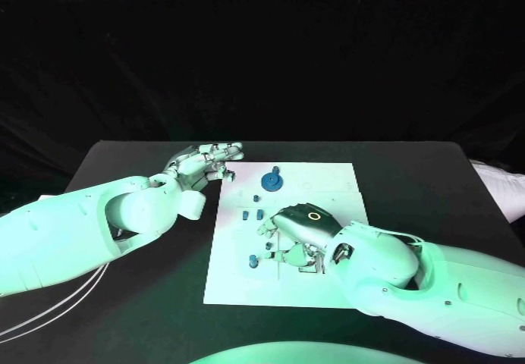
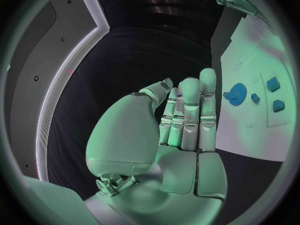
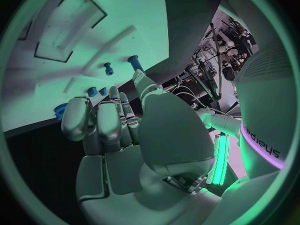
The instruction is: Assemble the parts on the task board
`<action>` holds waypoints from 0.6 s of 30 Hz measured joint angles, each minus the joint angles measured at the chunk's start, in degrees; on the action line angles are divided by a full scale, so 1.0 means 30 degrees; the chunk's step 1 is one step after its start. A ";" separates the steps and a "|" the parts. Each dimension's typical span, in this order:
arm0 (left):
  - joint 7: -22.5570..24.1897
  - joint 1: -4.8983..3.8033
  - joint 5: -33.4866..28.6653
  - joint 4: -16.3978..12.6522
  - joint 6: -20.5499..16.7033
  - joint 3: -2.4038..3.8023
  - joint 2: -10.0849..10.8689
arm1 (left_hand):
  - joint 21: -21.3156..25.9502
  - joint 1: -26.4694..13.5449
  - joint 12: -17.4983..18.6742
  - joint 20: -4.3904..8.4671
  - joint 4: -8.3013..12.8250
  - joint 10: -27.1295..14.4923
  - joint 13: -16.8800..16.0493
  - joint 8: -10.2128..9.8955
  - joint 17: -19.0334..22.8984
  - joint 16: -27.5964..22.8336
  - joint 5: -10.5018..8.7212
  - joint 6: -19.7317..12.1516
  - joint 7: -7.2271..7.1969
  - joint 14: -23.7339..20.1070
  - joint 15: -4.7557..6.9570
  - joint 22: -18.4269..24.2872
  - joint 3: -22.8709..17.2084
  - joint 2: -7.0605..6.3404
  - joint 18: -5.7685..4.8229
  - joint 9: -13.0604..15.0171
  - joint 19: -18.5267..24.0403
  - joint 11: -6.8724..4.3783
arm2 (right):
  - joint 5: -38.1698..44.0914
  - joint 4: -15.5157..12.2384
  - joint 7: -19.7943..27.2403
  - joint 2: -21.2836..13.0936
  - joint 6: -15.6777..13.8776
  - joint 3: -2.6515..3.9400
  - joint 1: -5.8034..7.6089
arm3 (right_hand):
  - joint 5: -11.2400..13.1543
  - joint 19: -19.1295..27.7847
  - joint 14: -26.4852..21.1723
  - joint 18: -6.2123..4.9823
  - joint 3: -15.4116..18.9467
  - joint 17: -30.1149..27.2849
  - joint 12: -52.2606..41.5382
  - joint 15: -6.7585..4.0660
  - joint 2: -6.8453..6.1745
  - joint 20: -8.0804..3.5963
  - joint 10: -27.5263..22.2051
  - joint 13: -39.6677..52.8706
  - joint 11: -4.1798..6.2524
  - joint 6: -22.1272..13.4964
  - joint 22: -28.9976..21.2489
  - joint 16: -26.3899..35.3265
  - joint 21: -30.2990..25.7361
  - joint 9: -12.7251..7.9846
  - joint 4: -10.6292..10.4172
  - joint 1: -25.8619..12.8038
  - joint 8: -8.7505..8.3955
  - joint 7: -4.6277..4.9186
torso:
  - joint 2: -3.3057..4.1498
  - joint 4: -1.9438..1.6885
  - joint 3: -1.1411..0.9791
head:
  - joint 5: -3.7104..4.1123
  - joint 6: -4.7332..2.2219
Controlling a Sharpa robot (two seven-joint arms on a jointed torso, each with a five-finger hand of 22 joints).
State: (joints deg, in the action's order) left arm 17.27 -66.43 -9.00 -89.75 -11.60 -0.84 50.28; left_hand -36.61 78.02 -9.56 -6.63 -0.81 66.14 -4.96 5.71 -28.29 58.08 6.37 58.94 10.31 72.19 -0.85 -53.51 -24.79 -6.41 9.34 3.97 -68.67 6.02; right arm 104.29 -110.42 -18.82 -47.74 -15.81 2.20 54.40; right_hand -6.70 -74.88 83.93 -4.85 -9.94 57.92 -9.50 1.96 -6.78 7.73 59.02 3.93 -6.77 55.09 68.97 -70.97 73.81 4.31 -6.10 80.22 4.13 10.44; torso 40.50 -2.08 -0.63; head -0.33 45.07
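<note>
The white task board (image 1: 328,182) lies in the middle of the black table. A round blue part (image 1: 271,180) sits near its far left corner, and small blue parts (image 1: 246,215) lie along its left side. My left hand (image 1: 202,163) hovers just off that far left corner with its fingers straight and nothing in them; the left wrist view shows the left hand (image 2: 187,115) beside the round blue part (image 2: 235,93). My right hand (image 1: 295,227) is over the board's middle. In the right wrist view the right hand (image 3: 119,130) holds nothing, its thumb tip close to a blue peg (image 3: 135,63).
Another small blue part (image 1: 254,262) stands at the board's near left. Black table (image 1: 143,303) stretches on both sides of the board. Rectangular recesses (image 3: 69,25) mark the board's surface under my right hand.
</note>
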 measured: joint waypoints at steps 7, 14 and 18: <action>-0.0010 0.0001 0.0000 -0.0001 0.0000 -0.0007 0.0021 | 0.0000 0.0000 0.0000 0.0000 0.0000 0.0000 -0.0001 0.0000 0.0000 0.0000 0.0000 0.0000 0.0000 0.0000 0.0000 0.0000 0.0000 0.0000 -0.0001 0.0000 0.0000 0.0000 | -0.2224 -0.1312 -0.0255 -0.2893 -0.0961 0.0243 0.0819 | -0.0343 -0.1403 0.0056 0.0001 0.0118 0.1677 -0.1597 -0.0575 0.0381 -0.0353 0.3255 0.0580 0.0494 0.0973 0.1755 -0.1233 0.1454 0.0058 -0.0495 0.0072 0.0177 -0.0431 | -0.0037 0.0040 0.0015 | 0.0399 -0.0150; -0.0019 0.0004 0.0001 -0.0110 0.0001 -0.0015 0.0142 | 0.0000 0.0000 -0.0080 0.0000 -0.0050 0.0001 0.0000 0.0000 0.0052 0.0000 0.0000 0.0000 0.0000 0.0000 0.0000 0.0026 0.0050 0.0000 -0.0001 -0.0001 0.0000 -0.0001 | -0.4420 -0.1908 -0.1485 -0.5662 -0.0969 0.0117 0.1042 | -0.2844 -0.2948 0.0066 0.0617 0.1855 0.3690 -0.7097 -0.1449 0.0001 -0.1307 0.7121 0.5811 0.1770 0.1693 0.1994 -0.2668 0.3340 0.0170 -0.2442 -0.1772 0.0767 -0.1304 | -0.0092 0.0222 0.0049 | 0.0833 -0.0322; -0.0026 0.0004 0.0002 -0.0201 0.0001 -0.0016 0.0164 | 0.0000 0.0000 -0.0080 0.0000 -0.0050 0.0001 0.0000 0.0000 0.0052 0.0000 0.0000 0.0000 0.0000 0.0000 0.0000 0.0026 0.0050 0.0000 -0.0001 0.0000 0.0000 -0.0001 | -0.5116 -0.2086 -0.2312 -0.6724 -0.0878 -0.0059 0.1035 | -0.3386 -0.3018 0.0066 0.0617 0.3315 0.4482 -1.3403 -0.1449 0.0528 -0.1378 0.6226 1.3557 0.1767 0.1619 0.1994 -0.3238 0.3710 0.0302 -0.3377 -0.1717 0.1209 -0.1502 | -0.0121 0.0406 0.0051 | 0.1036 -0.0372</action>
State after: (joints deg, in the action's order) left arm 17.20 -66.42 -9.00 -90.36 -11.59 -0.89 50.77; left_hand -36.61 78.02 -9.80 -6.63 -0.96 66.14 -4.96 5.71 -28.13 58.08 6.37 58.94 10.31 72.19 -0.85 -53.43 -24.64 -6.41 9.33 3.97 -68.67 6.01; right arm 88.94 -116.68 -25.76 -67.91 -18.44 2.03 57.50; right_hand -16.86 -83.93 84.13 -3.00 0.01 71.37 -49.71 -2.38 -5.19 3.60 77.69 44.60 -1.47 59.95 74.95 -80.69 84.94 5.21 -16.23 75.07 7.76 5.93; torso 40.13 -0.86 -0.47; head 2.78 43.96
